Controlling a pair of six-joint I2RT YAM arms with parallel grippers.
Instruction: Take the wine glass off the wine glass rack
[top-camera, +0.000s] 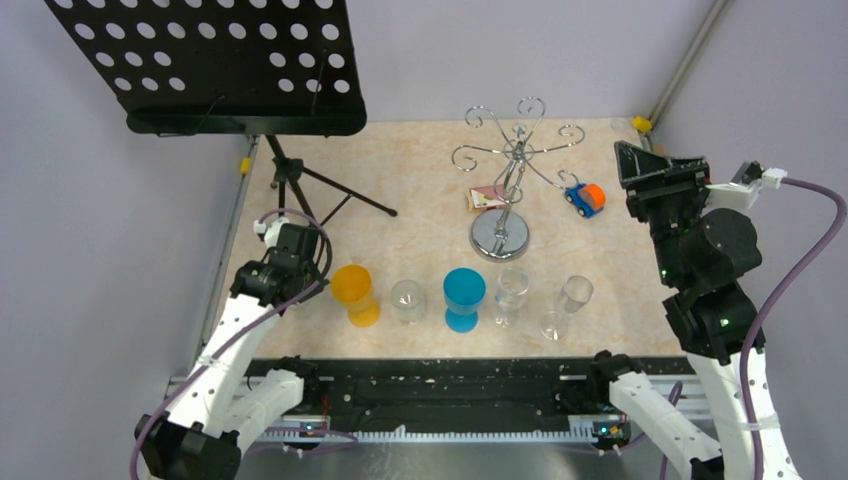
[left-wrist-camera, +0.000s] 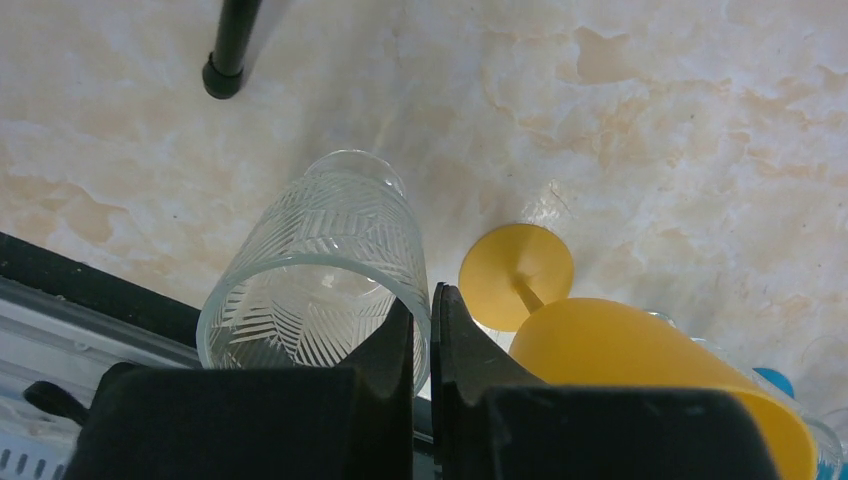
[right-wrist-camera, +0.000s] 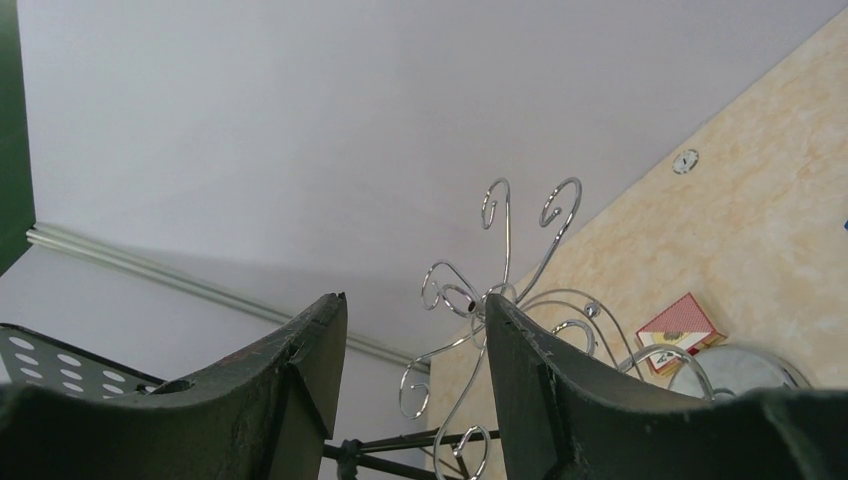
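1. Wine glass position: none hangs on the rack. Along the near strip of the table stand an orange plastic goblet (top-camera: 354, 290), a clear patterned tumbler (top-camera: 408, 298), a blue plastic goblet (top-camera: 463, 297) and two clear stemmed glasses (top-camera: 511, 290) (top-camera: 572, 296). I cannot tell which one the task means.
2. The left end effector (left-wrist-camera: 422, 300) is closed on nothing, poised over the tumbler and beside the orange goblet.
3. The right end effector (right-wrist-camera: 415, 305) is raised at the right, roughly half open and empty, facing the chrome wire wine glass rack (top-camera: 513, 190).
4. Judged from the bare rack, the lift-off looks done. A clean finish means drawing the right arm away high and wide of the curled tips, since a snag could tip the stand onto the glasses.
5. The beige marbled table (top-camera: 420, 170) looks hard and smooth, so glasses may slide.
6. Beyond the rack's base lie a red card box (top-camera: 487, 197) and a blue-and-orange toy car (top-camera: 585, 198). A black perforated music stand (top-camera: 215, 60) sits far left, and pale walls close in.
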